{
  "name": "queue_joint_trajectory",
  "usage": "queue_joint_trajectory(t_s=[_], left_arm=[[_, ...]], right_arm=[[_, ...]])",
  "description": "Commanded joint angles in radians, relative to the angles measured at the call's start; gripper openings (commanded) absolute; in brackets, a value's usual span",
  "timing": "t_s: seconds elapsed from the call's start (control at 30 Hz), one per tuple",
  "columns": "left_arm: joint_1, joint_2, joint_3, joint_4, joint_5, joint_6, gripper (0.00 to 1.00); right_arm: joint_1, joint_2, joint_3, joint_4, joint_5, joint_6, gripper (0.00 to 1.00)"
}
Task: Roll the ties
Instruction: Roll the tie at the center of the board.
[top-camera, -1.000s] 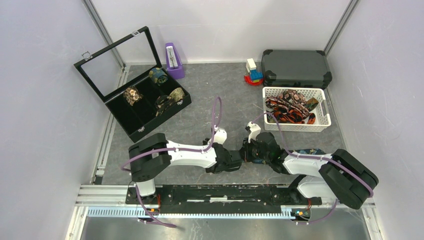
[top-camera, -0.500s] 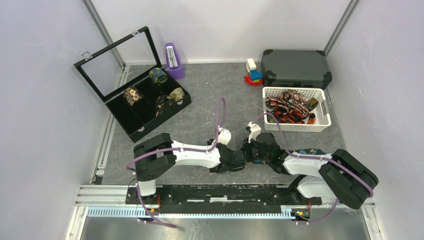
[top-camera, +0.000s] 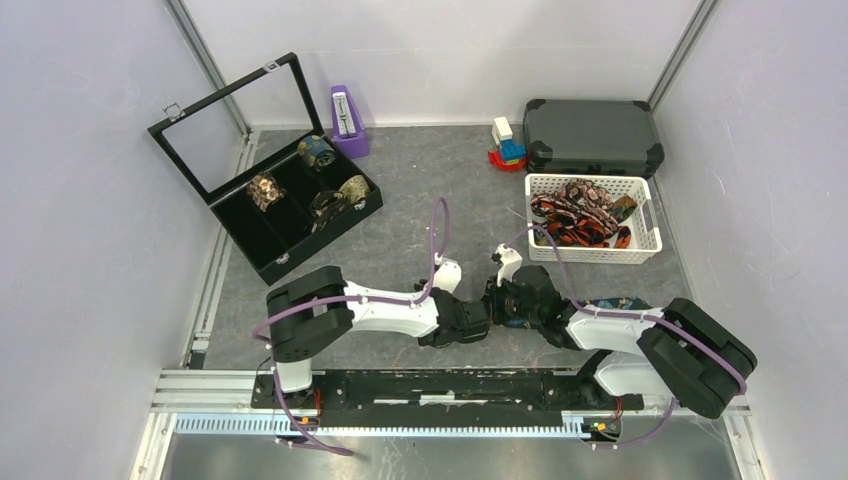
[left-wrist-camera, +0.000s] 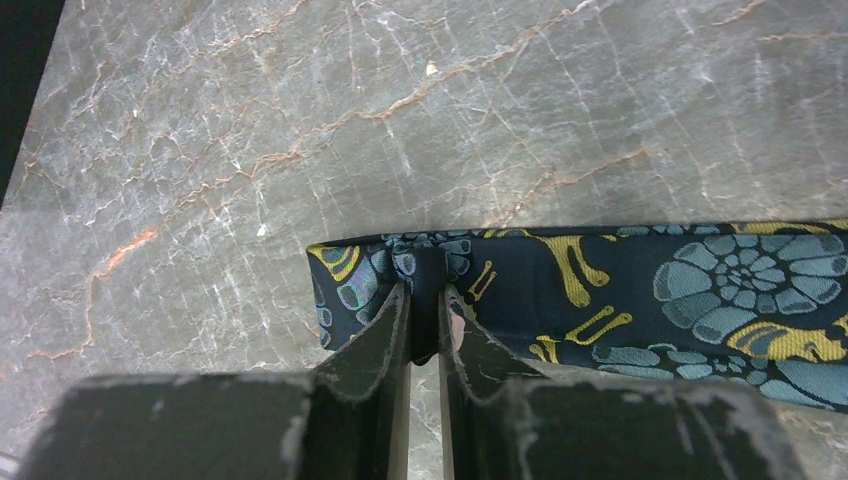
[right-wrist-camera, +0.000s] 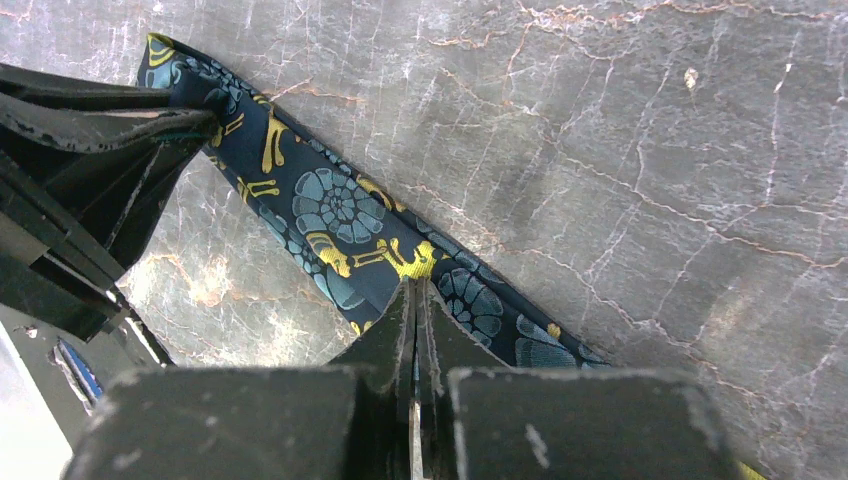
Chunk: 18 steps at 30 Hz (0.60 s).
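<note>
Left wrist view, one item: you see the left gripper (left-wrist-camera: 425, 300) pinching the folded end of one dark navy paisley necktie (left-wrist-camera: 640, 290), a long narrow fabric strip with blue rosettes and gold marks. Its two worn black fingers (left-wrist-camera: 385, 335) stand almost together with the fold caught between their tips. The strip runs off to this hand's right, flat on the grey marbled tabletop (left-wrist-camera: 250, 120). Right wrist view: the right gripper (right-wrist-camera: 415, 290) has its fingers pressed tight together, tips down at the necktie's near edge; you cannot tell whether cloth is caught between them. Only this view shows you both hands on the same strip, with the left one ahead and to the left at the strip's end. Top view: two arms, both stretched low and inward, forearms close to level, wrists meeting nose to nose; here the hands hide nearly all of the necktie. Only this view lists the rest:

- Far ahead and left of the left hand: one black display case (top-camera: 322, 238) with its glass lid raised, holding four rolled ties (top-camera: 265, 190).
- Ahead and right of the right hand: one white plastic basket (top-camera: 590, 257) with a heap of loose ties (top-camera: 575, 220), too tangled to count.
- Beyond these: one purple metronome (top-camera: 347, 122), one dark grey hard case (top-camera: 592, 135) and one small stack of coloured blocks (top-camera: 508, 145).
</note>
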Motion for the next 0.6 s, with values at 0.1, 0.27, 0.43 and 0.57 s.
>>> queue_joint_trajectory(t_s=[0.1, 0.27, 0.43, 0.57], left_arm=[[0.029, -0.018, -0.049, 0.005, 0.014, -0.01, 0.15], [0.029, -0.01, -0.046, -0.002, 0.011, -0.004, 0.16], [0.031, 0.004, -0.049, -0.037, -0.005, -0.018, 0.16], [0.031, 0.012, -0.049, -0.071, -0.019, -0.024, 0.16]], right_arm=[[-0.001, 0.006, -0.013, -0.023, -0.009, -0.002, 0.0], [0.0, 0.011, -0.008, -0.024, -0.01, -0.002, 0.0], [0.001, 0.007, -0.006, -0.029, -0.009, -0.005, 0.0], [0.001, 0.01, -0.003, -0.031, -0.008, -0.004, 0.0]])
